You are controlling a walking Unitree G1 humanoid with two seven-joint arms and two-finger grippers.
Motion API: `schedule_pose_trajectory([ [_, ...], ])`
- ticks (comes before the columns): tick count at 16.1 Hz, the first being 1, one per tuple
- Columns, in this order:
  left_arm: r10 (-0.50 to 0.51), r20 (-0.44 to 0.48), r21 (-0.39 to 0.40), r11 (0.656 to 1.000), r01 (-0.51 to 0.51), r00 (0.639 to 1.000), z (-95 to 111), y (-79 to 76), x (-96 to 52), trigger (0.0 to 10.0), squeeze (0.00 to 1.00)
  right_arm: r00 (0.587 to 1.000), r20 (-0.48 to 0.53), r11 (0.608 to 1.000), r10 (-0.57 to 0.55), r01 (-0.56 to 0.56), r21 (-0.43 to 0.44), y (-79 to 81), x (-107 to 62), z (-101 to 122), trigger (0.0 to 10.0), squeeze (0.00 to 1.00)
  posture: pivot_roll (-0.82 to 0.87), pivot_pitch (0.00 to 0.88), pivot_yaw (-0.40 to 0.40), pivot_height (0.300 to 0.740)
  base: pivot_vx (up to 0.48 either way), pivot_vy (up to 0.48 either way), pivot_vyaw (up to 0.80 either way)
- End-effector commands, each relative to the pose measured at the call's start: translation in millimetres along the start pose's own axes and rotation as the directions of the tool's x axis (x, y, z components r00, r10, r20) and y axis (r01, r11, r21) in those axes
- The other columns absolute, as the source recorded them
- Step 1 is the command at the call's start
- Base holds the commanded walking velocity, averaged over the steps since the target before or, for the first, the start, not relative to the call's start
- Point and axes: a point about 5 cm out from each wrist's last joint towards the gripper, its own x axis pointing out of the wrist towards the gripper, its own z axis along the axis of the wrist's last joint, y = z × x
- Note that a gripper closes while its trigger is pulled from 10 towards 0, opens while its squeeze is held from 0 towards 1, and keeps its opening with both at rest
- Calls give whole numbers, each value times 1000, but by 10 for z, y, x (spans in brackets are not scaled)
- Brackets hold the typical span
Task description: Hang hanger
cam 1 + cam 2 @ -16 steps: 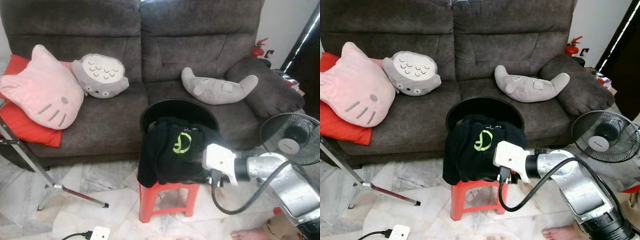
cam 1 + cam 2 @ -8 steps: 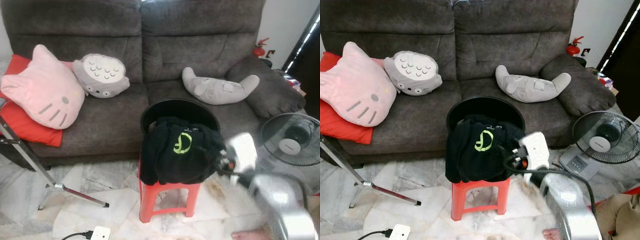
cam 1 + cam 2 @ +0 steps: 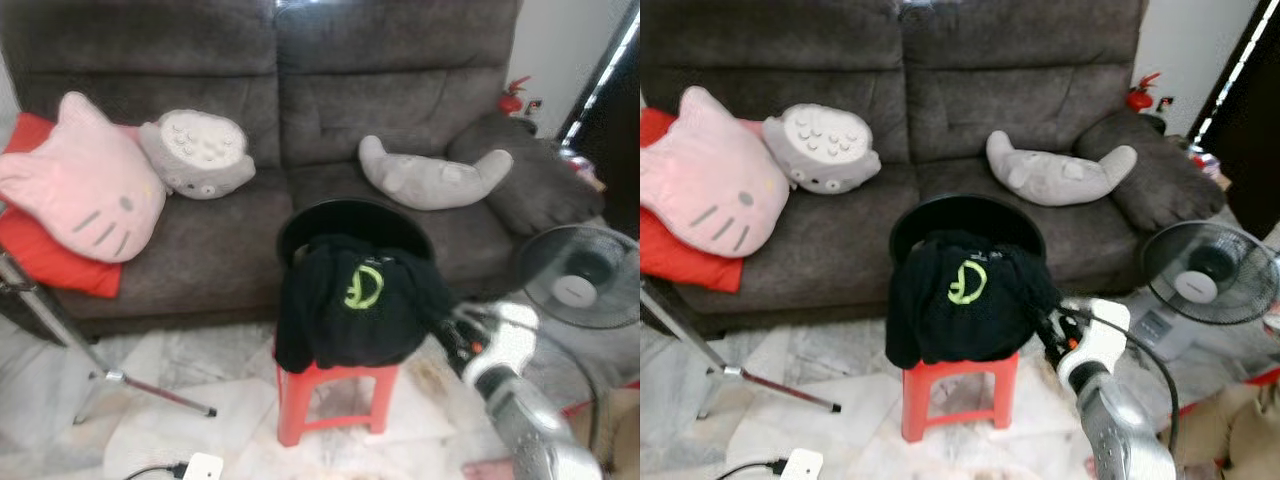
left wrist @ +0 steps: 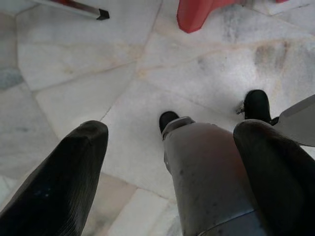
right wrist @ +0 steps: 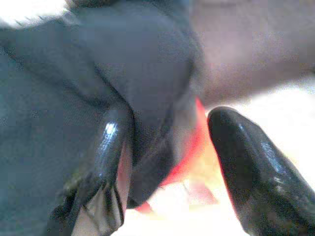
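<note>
A black garment with a green logo (image 3: 965, 300) lies draped over a round black basket. The basket stands on a red plastic stool. My right gripper (image 3: 1048, 325) reaches in from the lower right, its black fingers right at the garment's right edge. In the right wrist view the right gripper (image 5: 170, 118) is open; a fold of the black garment (image 5: 123, 73) lies against one finger (image 5: 110, 157), and the red stool (image 5: 189, 147) shows in the gap. The left gripper (image 4: 174, 128) hangs open over the marble floor (image 4: 74, 64), beside my own leg.
A dark sofa (image 3: 940, 90) carries a pink cat cushion (image 3: 705, 185), a grey round plush (image 3: 820, 148) and a grey curved plush (image 3: 1060, 172). A floor fan (image 3: 1205, 275) stands at the right. A metal stand leg (image 3: 750, 375) and a power strip (image 3: 800, 464) lie at the left.
My right arm has swung down and back to the lower right. Its gripper now points at the garment's right edge. The garment and stool have not moved.
</note>
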Motion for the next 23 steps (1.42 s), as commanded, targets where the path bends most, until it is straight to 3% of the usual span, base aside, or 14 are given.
schedule_pose_trajectory([
  [1, -7, -32, 3, 1000, 7, 999, -92, -36, -17, 10000, 0, 999, -8, 999, -35, 35, 18, -36, 26, -69, 10000, 0, -84, 0, -37, 740, 0, 0, 0],
  [4, -3, -33, 2, 1000, 3, 999, -97, -33, -19, 10000, 0, 999, 32, 998, -14, 12, 64, 19, 84, -38, 10000, 0, -84, 0, -37, 740, 0, 0, 0],
  [11, 1, -30, 7, 1000, 0, 1000, -83, -40, -14, 10000, 0, 974, 142, 981, 179, -188, 54, 261, 157, 164, 10000, 0, -74, 0, -37, 740, 0, 0, 0],
  [12, 1, -30, 6, 1000, -1, 1000, -84, -41, -14, 10000, 0, 962, 170, 973, 214, -225, 46, 311, 149, 230, 0, 0, -72, 0, -39, 740, 0, 0, 0],
  [13, 1, -30, 5, 1000, -1, 1000, -84, -41, -14, 10000, 0, 958, 178, 971, 225, -236, 46, 324, 146, 246, 0, 0, -72, 0, -39, 740, 0, 0, 0],
  [14, 1, -32, 6, 1000, -1, 999, -86, -43, -14, 10000, 0, 926, 213, 948, 311, -318, 0, 442, 113, 352, 0, 0, -72, 0, -39, 740, 0, 0, 0],
  [17, -3, -33, 5, 1000, 3, 999, -84, -49, -13, 10000, 0, 871, 248, 903, 425, -425, -55, 630, 71, 508, 0, 0, -72, 0, -39, 740, 0, 0, 0],
  [23, -21, -32, 0, 1000, 21, 999, -67, -78, -6, 10000, 0, 714, 197, 740, 672, -644, -194, 993, -82, 679, 0, 0, -77, 0, -44, 740, 0, 0, 0],
])
